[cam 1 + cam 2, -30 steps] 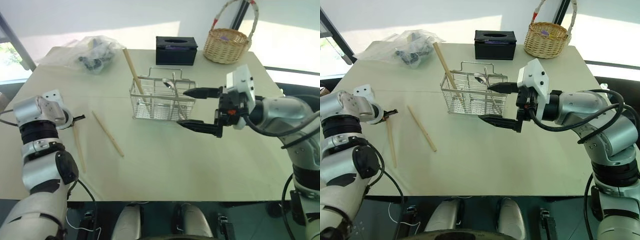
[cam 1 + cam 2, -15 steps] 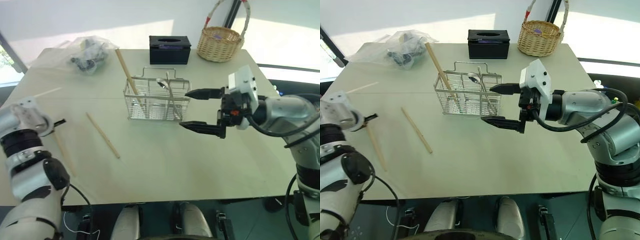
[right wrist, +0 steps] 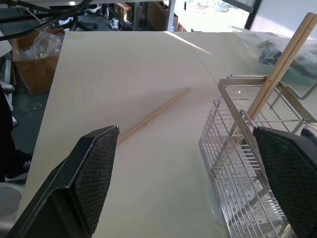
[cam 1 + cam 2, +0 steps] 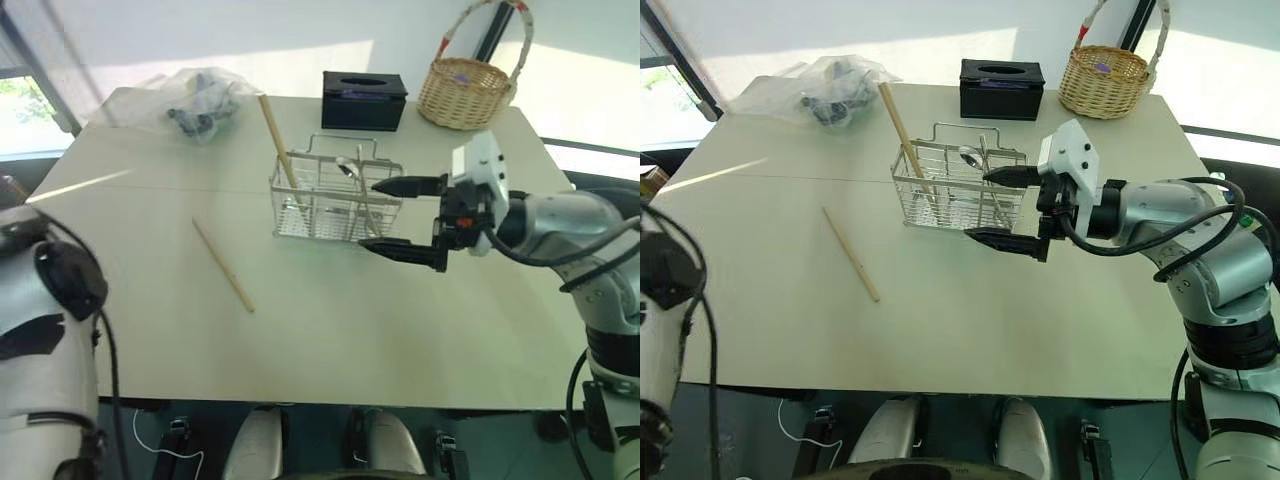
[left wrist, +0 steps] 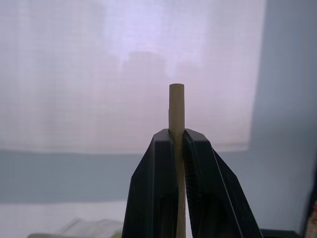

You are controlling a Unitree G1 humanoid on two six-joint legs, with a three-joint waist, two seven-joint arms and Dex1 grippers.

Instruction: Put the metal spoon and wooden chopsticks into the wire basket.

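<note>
The wire basket stands mid-table. One of the wooden chopsticks leans upright in its left end, and the metal spoon stands inside it, bowl up. Another chopstick lies flat on the table to the basket's left. In the left wrist view a further chopstick sticks up from my left gripper, which is shut on it and raised against a bright wall. My right gripper hovers open at the basket's right end, one finger high and one low, nothing between them.
A black tissue box and a round wicker basket stand at the table's far edge. A clear plastic bag holding dark items lies at the far left. A cardboard box sits on the floor beyond the table's left side.
My left arm has swung up and out past the picture's left edge, taking the chopstick off the table. The camera has shifted. The right gripper has stayed put.
</note>
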